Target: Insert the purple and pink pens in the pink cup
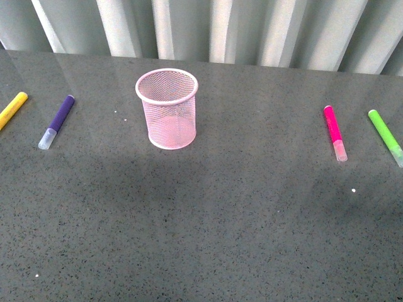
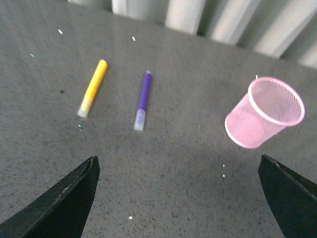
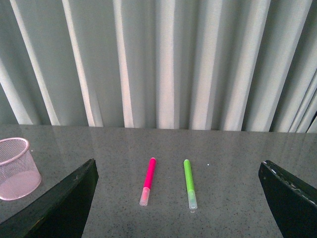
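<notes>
The pink cup stands upright on the grey table, left of centre; it also shows in the left wrist view as the pink cup and at the edge of the right wrist view as the pink cup. The purple pen lies flat at far left, purple pen ahead of my open left gripper. The pink pen lies flat at the right, pink pen ahead of my open right gripper. Both grippers hold nothing. Neither arm appears in the front view.
A yellow marker lies left of the purple pen, yellow marker. A bright green marker lies right of the pink pen, green marker. Pale pleated curtains hang behind the table's far edge.
</notes>
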Controlling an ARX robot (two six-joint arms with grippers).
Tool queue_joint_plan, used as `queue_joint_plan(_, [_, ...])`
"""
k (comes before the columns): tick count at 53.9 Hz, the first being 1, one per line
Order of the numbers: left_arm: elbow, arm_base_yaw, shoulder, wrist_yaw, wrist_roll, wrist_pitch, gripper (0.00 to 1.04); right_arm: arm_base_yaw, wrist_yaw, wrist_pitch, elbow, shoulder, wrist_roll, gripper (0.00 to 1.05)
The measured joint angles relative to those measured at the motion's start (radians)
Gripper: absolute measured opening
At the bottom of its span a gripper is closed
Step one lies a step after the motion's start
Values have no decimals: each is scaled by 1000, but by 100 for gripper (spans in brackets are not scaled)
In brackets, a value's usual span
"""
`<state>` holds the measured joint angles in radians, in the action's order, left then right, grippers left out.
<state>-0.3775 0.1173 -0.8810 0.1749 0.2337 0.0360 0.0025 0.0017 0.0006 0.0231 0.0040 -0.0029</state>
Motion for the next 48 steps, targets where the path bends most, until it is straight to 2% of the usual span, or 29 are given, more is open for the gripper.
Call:
queue_joint_plan(18, [-470, -53, -606, -138, -76, -185, 98, 0, 0, 0, 0, 0, 0, 98])
queue_joint_plan(29, [-686, -74, -817, -198, -174, -296, 98, 0, 0, 0, 0, 0, 0, 98])
queue_joint_plan(48, [-972, -79, -1073, -183, -299, -428, 98, 0, 0, 0, 0, 0, 0, 98])
